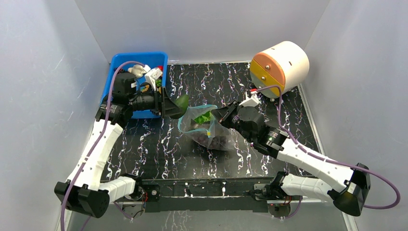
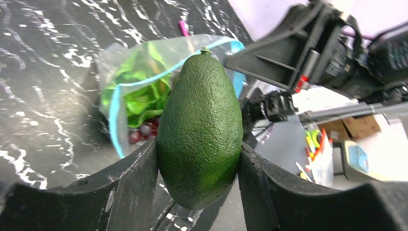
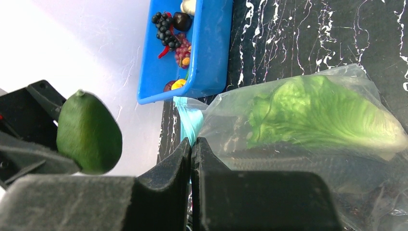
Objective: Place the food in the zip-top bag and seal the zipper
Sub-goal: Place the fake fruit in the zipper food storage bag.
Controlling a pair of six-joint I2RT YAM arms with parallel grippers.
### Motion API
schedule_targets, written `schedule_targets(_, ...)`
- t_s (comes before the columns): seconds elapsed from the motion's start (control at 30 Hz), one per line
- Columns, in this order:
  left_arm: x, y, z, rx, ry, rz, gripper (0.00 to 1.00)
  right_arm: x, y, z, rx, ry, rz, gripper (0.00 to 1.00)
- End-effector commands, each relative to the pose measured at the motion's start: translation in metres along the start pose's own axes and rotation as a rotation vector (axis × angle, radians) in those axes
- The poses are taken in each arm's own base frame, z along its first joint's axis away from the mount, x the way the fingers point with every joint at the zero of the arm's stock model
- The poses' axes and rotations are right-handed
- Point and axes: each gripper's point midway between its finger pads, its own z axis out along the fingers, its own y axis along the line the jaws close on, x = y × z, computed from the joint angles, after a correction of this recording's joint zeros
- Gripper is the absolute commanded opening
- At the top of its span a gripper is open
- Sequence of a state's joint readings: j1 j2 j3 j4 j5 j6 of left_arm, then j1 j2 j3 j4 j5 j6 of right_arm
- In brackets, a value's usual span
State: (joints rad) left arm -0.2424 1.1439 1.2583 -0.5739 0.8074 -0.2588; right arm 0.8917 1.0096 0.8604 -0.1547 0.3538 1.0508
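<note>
In the middle of the top view, the zip-top bag (image 1: pixel 208 129) is held up over the black marbled table (image 1: pixel 154 144), mouth pointing toward the left of the frame. The lettuce head (image 1: pixel 201 117) is already inside it, and the dark grape bunch (image 1: pixel 217 141) sits in the lower part of the bag.

The left gripper (image 1: pixel 174 103) is just left of the bag mouth with a green avocado (image 1: pixel 183 101) in it. In the left wrist view both fingers press flat on the avocado's sides, jaws open only as wide as the fruit. It hangs in the air, close to the teal zipper (image 2: pixel 115 120) but not touching it.

The right gripper (image 1: pixel 217 117) comes in from the right side of the bag. In its wrist view the jaws are squeezed nearly together, and the teal strip runs down right into that slit, so it looks like it's pinching the bag's mouth edge. The contact itself is hidden between the pads, though.

The blue bin (image 1: pixel 161 58) at upper left holds more toy food. A cream drum (image 1: pixel 288 60) with an orange face sits at upper right.
</note>
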Motion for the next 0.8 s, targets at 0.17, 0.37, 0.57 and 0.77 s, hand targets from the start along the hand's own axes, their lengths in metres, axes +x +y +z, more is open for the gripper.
schedule_targets(0.17, 0.017, -0.052, -0.002, 0.281, 0.020, 0.040, 0.32, -0.032, 0.053, -0.004, -0.139, -0.083, 0.093, 0.00)
schedule_targets(0.37, 0.047, -0.030, 0.020, 0.288, 0.090, -0.008, 0.32, -0.031, 0.057, -0.003, -0.161, -0.077, 0.104, 0.00)
schedule_targets(0.57, 0.070, 0.005, 0.041, 0.195, 0.143, -0.039, 0.31, -0.025, 0.072, -0.003, -0.232, -0.045, 0.067, 0.00)
schedule_targets(0.77, 0.082, 0.026, 0.056, 0.121, 0.188, -0.069, 0.31, -0.003, 0.091, -0.004, -0.353, 0.057, 0.004, 0.00)
